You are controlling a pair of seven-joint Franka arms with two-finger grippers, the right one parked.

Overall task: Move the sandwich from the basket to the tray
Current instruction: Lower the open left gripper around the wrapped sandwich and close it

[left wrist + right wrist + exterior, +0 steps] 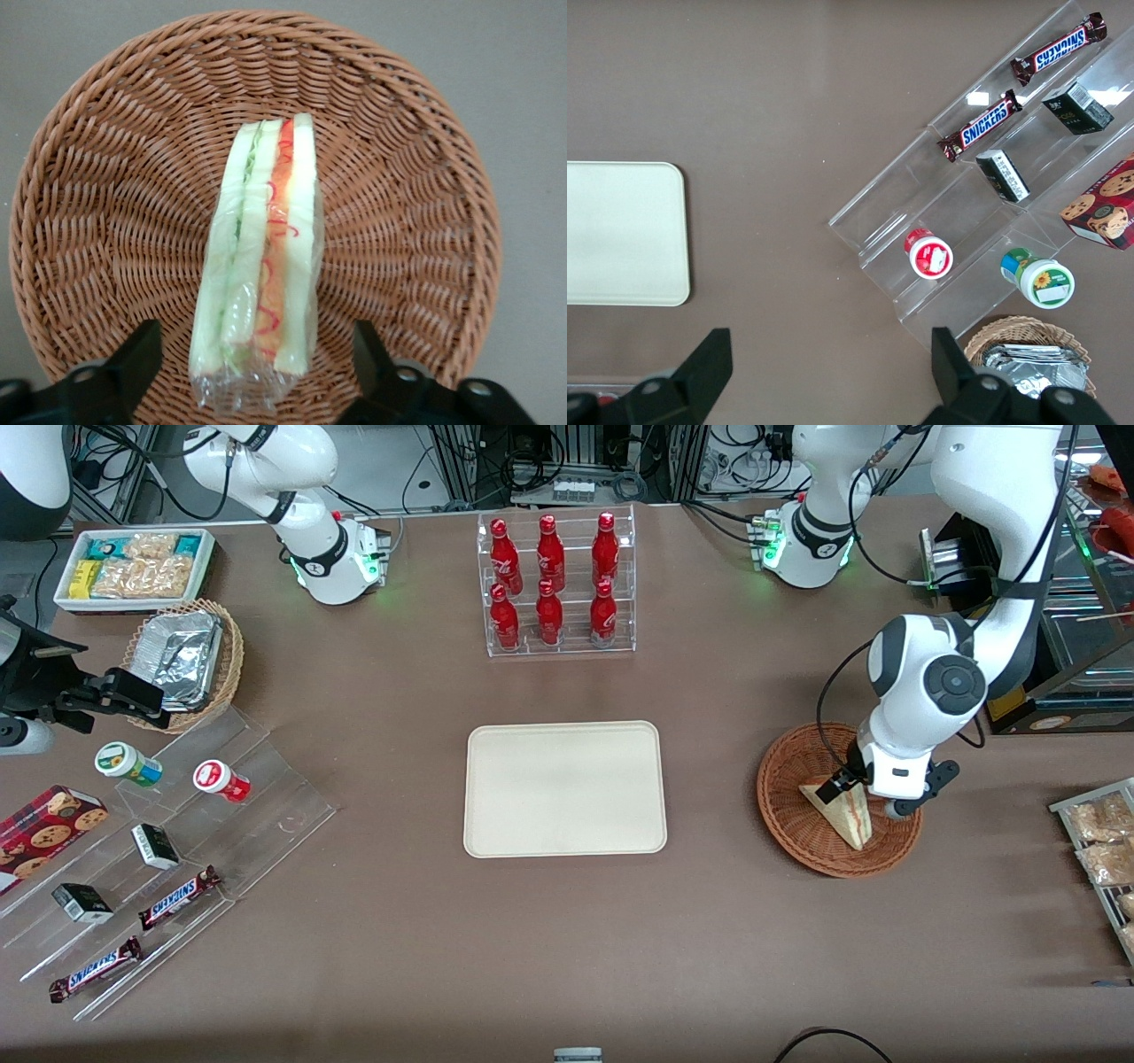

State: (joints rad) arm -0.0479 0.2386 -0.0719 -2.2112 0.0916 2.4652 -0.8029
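Gripper over the basket — fingertips visible in the front view; sandwich partly covered by the arm; snack rack cut off by frame edge

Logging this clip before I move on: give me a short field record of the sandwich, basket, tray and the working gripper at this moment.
sandwich: lying in the basket, clear-wrapped, filling edge facing up
basket: on the table toward the working arm's end, holding only the sandwich
tray: bare, on the table in front of the bottle rack
gripper: low over the basket, fingers open on either side of the sandwich, not closed on it
task stage: sandwich not yet lifted
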